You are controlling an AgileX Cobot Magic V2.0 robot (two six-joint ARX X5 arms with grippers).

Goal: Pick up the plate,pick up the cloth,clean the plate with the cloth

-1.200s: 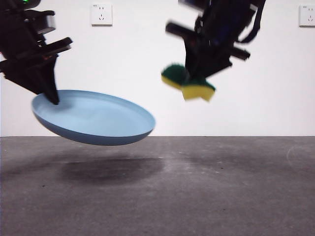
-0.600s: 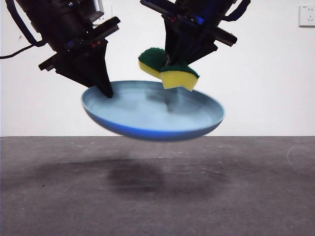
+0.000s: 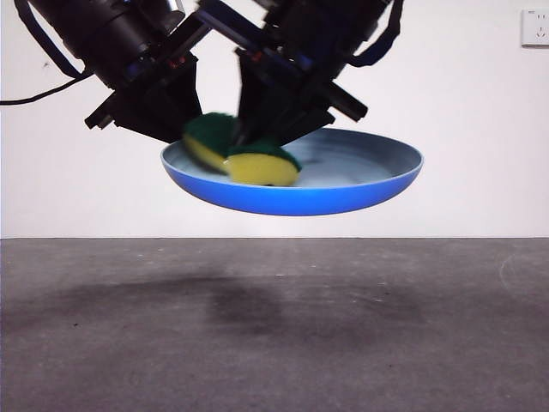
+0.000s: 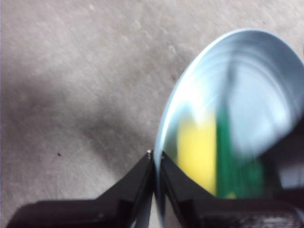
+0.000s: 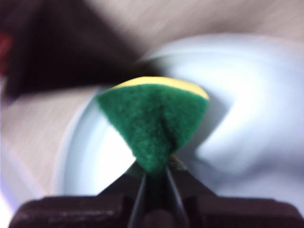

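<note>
Front view: I see the wide, shallow, light blue round plate (image 3: 343, 184) aloft, nearly level, above the grey table (image 3: 274, 343).

Left wrist: my left gripper (image 4: 156, 164) pinches its rim.

Right wrist: my right gripper (image 5: 154, 178) clamps the folded yellow-and-green sponge cloth (image 5: 154, 123) over the plate.

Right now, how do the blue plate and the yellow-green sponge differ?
The plate is wide, shallow and light blue; the sponge is a much smaller yellow block with a green face. The left gripper pinches the plate's rim; the right gripper squeezes the folded sponge. Both hang above the table.
</note>
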